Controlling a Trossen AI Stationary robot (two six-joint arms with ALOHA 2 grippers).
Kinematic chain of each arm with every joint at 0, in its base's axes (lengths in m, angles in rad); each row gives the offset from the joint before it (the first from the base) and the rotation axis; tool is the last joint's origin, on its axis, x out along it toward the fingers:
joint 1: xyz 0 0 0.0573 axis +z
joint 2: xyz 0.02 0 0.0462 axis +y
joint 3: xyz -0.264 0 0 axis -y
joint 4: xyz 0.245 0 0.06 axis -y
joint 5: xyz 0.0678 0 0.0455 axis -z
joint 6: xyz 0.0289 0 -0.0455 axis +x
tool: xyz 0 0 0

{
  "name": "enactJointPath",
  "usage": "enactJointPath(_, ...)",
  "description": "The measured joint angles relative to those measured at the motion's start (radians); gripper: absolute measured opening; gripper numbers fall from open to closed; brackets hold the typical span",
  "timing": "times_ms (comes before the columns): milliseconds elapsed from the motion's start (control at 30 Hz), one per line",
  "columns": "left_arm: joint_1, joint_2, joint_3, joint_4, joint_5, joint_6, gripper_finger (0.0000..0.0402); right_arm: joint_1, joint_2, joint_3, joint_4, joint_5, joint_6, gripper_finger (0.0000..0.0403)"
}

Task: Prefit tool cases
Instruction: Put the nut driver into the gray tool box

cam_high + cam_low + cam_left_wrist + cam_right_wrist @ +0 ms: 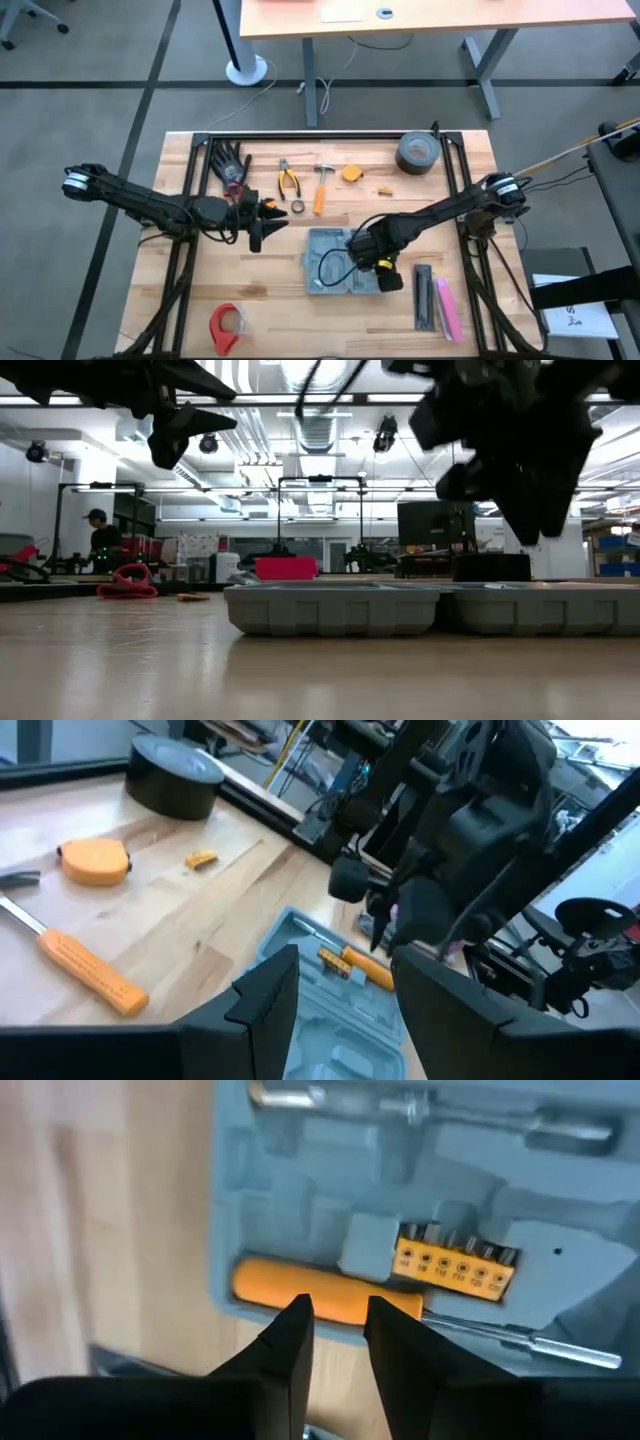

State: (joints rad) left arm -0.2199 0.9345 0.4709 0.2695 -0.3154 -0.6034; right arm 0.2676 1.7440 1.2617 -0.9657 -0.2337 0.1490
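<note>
The tool case (335,262) lies open on the table, a blue-grey moulded tray (300,1200). In its slots lie an orange-handled screwdriver (320,1295), a yellow bit holder (455,1260) and a metal bar. My right gripper (340,1330) hangs pointing down over the case's right part (378,262). It stays clear of the case (330,608) in the low view, and a narrow empty gap shows between its fingers. My left gripper (345,985) is open and empty, raised left of the case (268,222) and pointing toward it.
Along the far side lie black gloves (230,162), pliers (289,180), an orange-handled hammer (321,187), a tape measure (351,173) and a duct tape roll (417,153). A red tape dispenser (226,326) sits near left. Black and pink bars (435,300) lie right of the case.
</note>
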Motion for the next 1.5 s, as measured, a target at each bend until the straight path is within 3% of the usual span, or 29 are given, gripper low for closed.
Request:
enactJointPath(467,0.000,-0.004,0.000,0.000,-0.016,0.011,0.0168,0.004,-0.232,-0.024,0.009,0.113,0.115,0.0075)
enactJointPath(700,0.000,-0.001,0.000,0.000,-0.017,0.011,0.0168,0.039,-0.184,-0.061,0.022,0.131,0.140,0.0087)
enactJointPath(1200,0.000,0.007,0.000,-0.001,-0.016,0.000,0.0168,0.059,-0.021,-0.109,0.108,0.164,0.191,0.0184)
enactJointPath(1500,0.000,0.008,0.000,-0.001,-0.016,0.002,0.0168,0.057,-0.022,-0.094,0.070,0.168,0.196,0.0197)
